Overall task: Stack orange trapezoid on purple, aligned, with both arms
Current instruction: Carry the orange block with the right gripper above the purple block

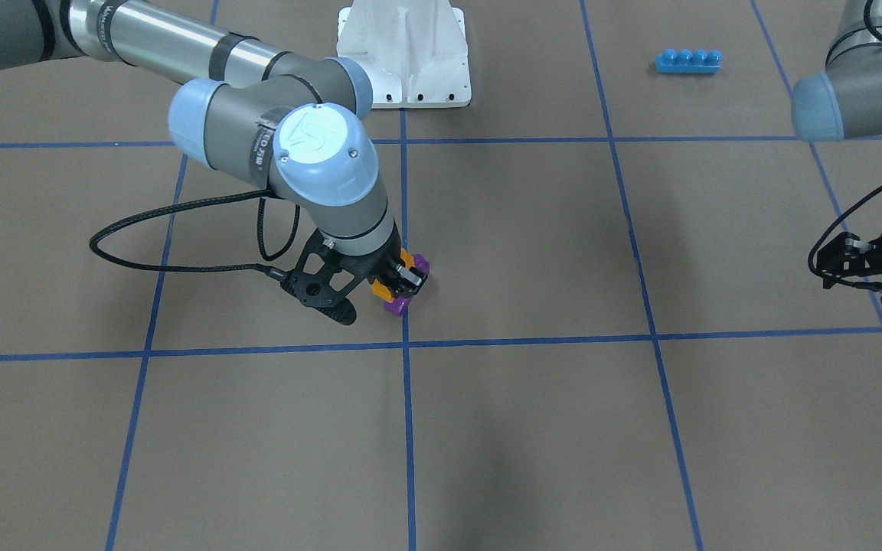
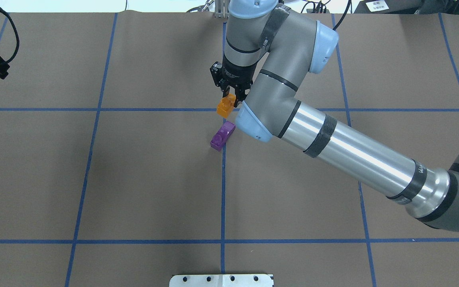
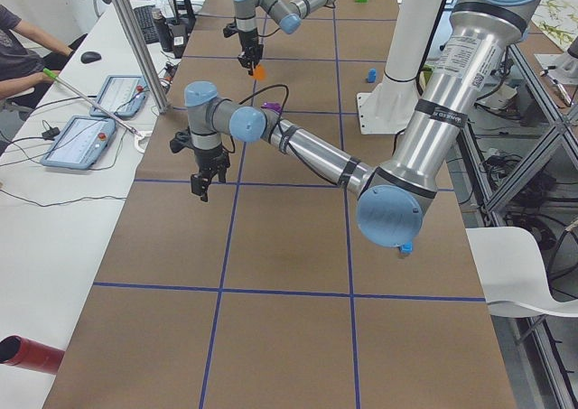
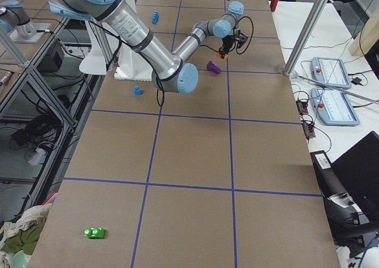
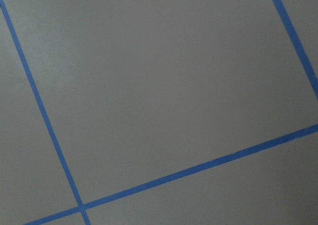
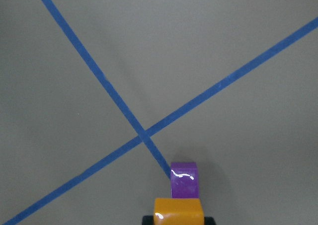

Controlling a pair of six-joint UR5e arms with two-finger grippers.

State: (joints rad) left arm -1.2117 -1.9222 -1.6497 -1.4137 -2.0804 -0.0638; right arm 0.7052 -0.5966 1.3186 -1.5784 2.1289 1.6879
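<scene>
Orange trapezoid (image 2: pixel 225 107) is clamped in the right gripper (image 2: pixel 232 97), fingers closed on its sides, and is held off the table (image 2: pixel 134 179). In the overhead view it is seen just above centre of the frame, over the horizontal tape line (image 2: pixel 153 109). The gripper is partly hidden by the right arm (image 2: pixel 333 147), which is brought in from the lower right.

Purple block (image 2: pixel 222 135) is lying flat on the table, just below the orange one in the overhead frame, with a small gap visible between them. It is set diagonally across the vertical tape line (image 2: pixel 223 191), stud at its lower-left end. Not stacked yet: in the right wrist view the orange piece is seen at the bottom edge with the purple one right beyond it, next to a tape crossing.

Left gripper (image 3: pixel 204 186) is hung over bare table, well apart from both blocks. It is cut off at the upper-left edge of the overhead frame and the right edge of the front-facing one. It is open. Only table and tape lines are shown by the left wrist camera.

Long blue four-stud brick (image 1: pixel 687 61) is sitting in the upper right of the front-facing frame, near the white base plate (image 1: pixel 404 69) at top centre. A small green block (image 4: pixel 94 232) is seen at lower left of the right-side view.
</scene>
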